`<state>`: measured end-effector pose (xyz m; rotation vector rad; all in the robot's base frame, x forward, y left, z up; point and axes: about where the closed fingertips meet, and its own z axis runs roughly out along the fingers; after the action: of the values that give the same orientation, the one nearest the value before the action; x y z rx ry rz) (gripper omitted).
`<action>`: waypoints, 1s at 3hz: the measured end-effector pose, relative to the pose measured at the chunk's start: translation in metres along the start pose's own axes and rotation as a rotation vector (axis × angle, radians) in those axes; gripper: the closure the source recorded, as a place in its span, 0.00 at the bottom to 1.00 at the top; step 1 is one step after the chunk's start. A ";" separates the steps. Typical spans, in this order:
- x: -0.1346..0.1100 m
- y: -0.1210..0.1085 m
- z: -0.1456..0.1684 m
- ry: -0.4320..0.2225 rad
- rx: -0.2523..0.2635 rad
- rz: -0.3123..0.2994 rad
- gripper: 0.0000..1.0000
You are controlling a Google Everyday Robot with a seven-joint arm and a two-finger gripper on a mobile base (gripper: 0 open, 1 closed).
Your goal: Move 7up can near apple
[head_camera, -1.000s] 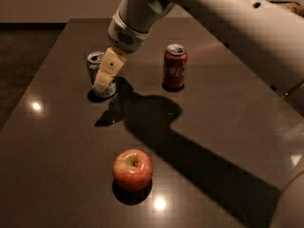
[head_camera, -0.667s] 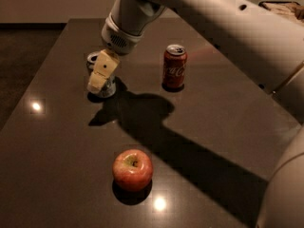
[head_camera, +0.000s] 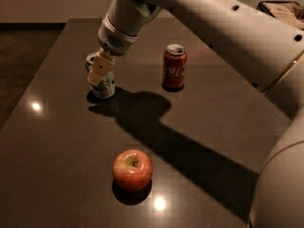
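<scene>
The 7up can (head_camera: 106, 86), whitish-silver with green markings, stands upright on the dark table (head_camera: 57, 141) at the back left. My gripper (head_camera: 98, 72) is right at the can, reaching down from the big white arm and covering the can's upper front; only the can's lower body and part of its silver top show. The apple (head_camera: 132, 169), red-orange with a yellowish patch at the stem, lies towards the front of the table, well in front of the can and a little to its right.
A red Coca-Cola can (head_camera: 174, 66) stands upright to the right of the 7up can. The white arm (head_camera: 228, 27) spans the upper right and casts a broad shadow across the table's middle. A brownish object (head_camera: 285, 11) sits at the far right corner.
The gripper has moved left and slightly down, from beside the 7up can's top to over its front. The cans and the apple have not moved.
</scene>
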<state>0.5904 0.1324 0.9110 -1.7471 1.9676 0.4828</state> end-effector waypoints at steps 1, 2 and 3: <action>-0.004 0.008 -0.014 -0.031 -0.004 -0.011 0.64; -0.002 0.032 -0.049 -0.081 -0.018 -0.038 0.95; 0.010 0.064 -0.076 -0.098 -0.050 -0.069 1.00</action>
<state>0.5182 0.0911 0.9657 -1.7806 1.8357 0.5873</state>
